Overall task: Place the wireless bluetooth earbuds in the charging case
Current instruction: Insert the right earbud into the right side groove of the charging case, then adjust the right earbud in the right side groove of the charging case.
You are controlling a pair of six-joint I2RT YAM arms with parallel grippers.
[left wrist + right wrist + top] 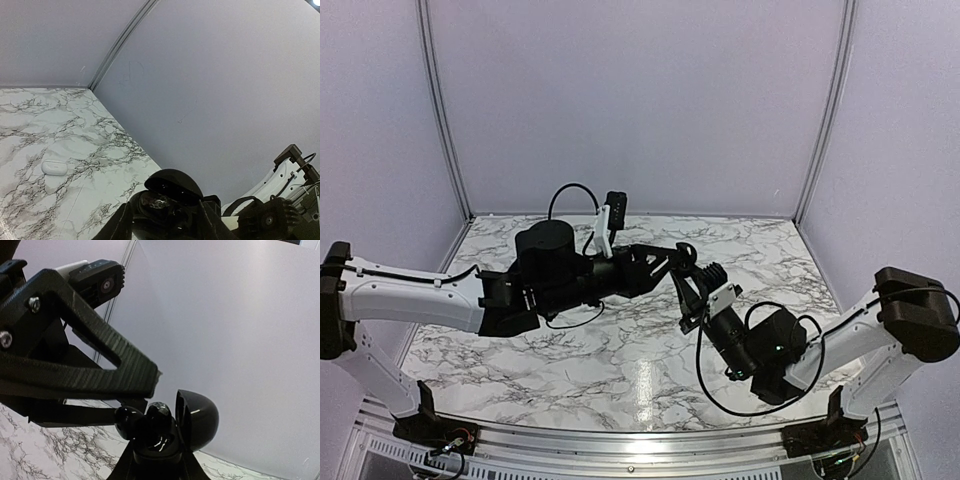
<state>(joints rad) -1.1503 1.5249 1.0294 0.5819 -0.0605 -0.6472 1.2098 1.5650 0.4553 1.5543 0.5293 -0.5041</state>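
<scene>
Right gripper [156, 462] clamps the glossy black charging case [159, 440] upright above the middle of the marble table [620, 380], domed lid [197, 420] swung open, mouth upward. Left gripper [135, 397], ribbed jaws parted, holds nothing; a rounded black earbud [127, 421] sits at the mouth.

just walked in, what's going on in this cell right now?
The right gripper is shut on a glossy black pebble-shaped charging case, held above the table with its lid open. The left gripper is right at the case's opening, jaws apart. A glossy black earbud seems to sit in one of the wells. A white oval charging case lies on the white marble-pattern table, untouched.
</scene>
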